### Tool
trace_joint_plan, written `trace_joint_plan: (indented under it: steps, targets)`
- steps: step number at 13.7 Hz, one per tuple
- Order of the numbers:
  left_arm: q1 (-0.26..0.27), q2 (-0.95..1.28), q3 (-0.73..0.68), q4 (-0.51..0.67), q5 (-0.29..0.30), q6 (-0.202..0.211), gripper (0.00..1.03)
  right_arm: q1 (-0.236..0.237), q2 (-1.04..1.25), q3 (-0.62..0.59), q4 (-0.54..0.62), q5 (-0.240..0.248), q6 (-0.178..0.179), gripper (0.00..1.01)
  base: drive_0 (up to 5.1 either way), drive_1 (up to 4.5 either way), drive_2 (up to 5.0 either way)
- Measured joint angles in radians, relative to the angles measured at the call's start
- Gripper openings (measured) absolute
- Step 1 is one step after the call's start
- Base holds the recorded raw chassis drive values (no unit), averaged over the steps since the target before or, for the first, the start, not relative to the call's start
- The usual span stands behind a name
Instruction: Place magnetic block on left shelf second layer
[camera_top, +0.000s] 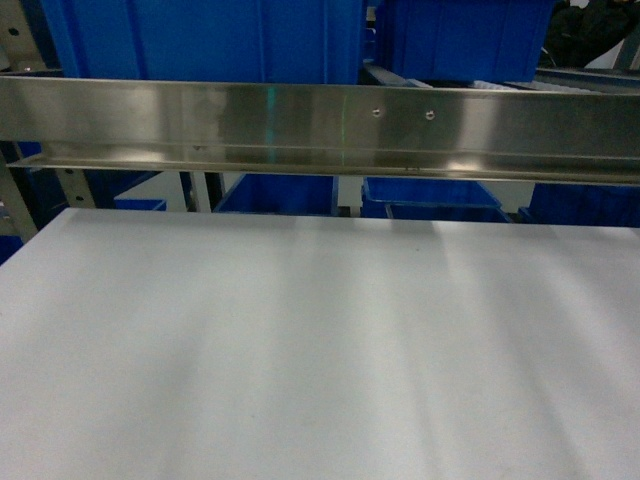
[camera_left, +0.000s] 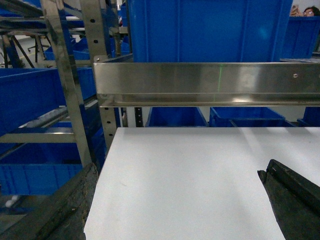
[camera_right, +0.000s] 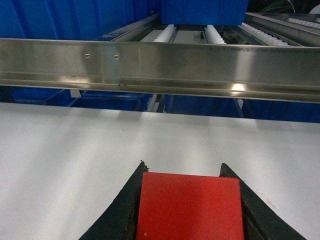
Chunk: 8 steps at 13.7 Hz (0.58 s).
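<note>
In the right wrist view the magnetic block (camera_right: 190, 205), a bright red cube, sits clamped between the black fingers of my right gripper (camera_right: 182, 167), just above the white table (camera_right: 75, 145). The left shelf second layer shows as a steel front rail (camera_top: 200, 120) bearing a large blue crate (camera_top: 200, 40). It stands ahead of and above the block, with white rollers (camera_right: 165, 32) behind the rail. My left gripper (camera_left: 177, 170) hangs open over the table's left part, nothing between its fingers. Neither gripper shows in the head view.
The white table (camera_top: 320, 350) fills the foreground and runs under the steel rail (camera_left: 200, 82). Perforated uprights (camera_left: 65, 75) stand at the left table edge, with more blue bins (camera_left: 30, 95) beyond. Smaller blue bins (camera_top: 430, 195) sit below the rail.
</note>
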Motion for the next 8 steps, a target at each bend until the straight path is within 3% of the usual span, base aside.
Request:
trace_joint_plan:
  steps: [8]
  targets:
    - [0.0, 0.0, 0.0, -0.001, 0.0, 0.0, 0.98, 0.0, 0.0, 0.001, -0.002, 0.0, 0.0, 0.34, -4.9, 2.49, 2.5]
